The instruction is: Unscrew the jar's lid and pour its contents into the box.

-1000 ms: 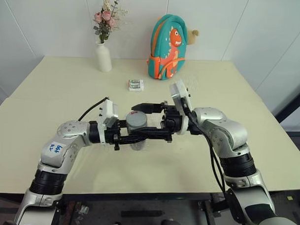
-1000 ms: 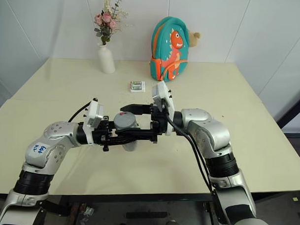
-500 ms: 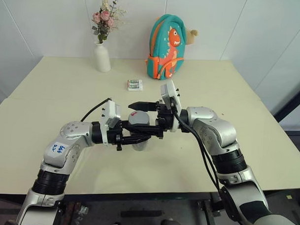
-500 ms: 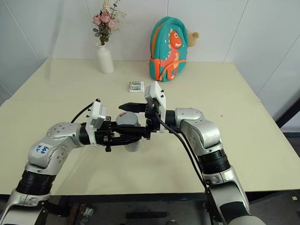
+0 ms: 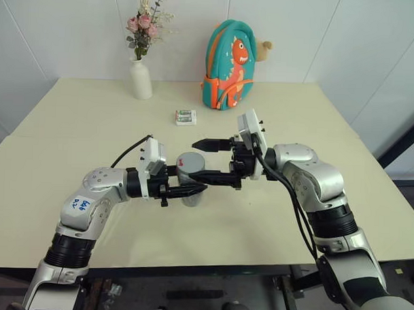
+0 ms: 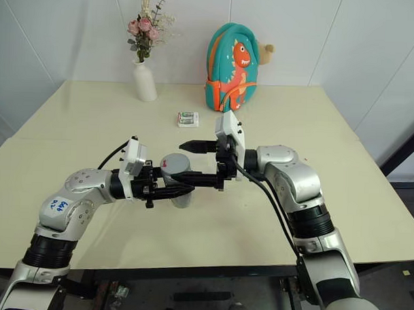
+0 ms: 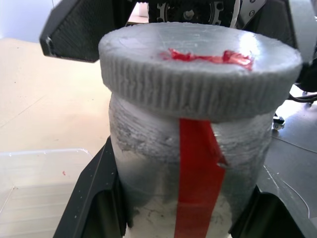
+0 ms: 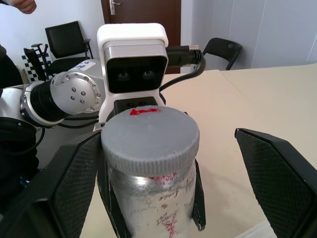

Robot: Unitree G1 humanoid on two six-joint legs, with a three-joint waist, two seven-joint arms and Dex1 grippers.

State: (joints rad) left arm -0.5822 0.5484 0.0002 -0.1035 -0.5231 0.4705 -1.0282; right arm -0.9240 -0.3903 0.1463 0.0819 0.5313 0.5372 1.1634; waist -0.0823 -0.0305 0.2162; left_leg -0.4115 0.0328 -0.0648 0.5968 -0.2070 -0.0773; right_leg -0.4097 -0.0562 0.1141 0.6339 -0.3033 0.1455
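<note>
The silvery-grey jar [image 5: 190, 188], marked with red, is held upright above the table, with my left gripper [image 5: 195, 189] shut on its body from the left. Its grey ribbed lid [image 5: 190, 161] sits on top. From the right, my right gripper [image 5: 200, 159] reaches level toward the jar and is open, one finger [image 8: 74, 183] on each side of the lid [image 8: 150, 136] with gaps between them. The clear plastic box [image 7: 39, 188] lies on the table below the jar. The contents are hidden inside the jar.
At the back of the table [image 5: 71, 143] stand a white vase [image 5: 141, 79] with flowers and a teal dinosaur backpack [image 5: 228, 64]. A small white-and-green packet [image 5: 186, 117] lies just beyond the grippers. Chairs [image 8: 67, 37] stand past the table on the left arm's side.
My right gripper has drawn back to the right, so its open fingers now overlap the lid less. The left gripper and jar have stayed put.
</note>
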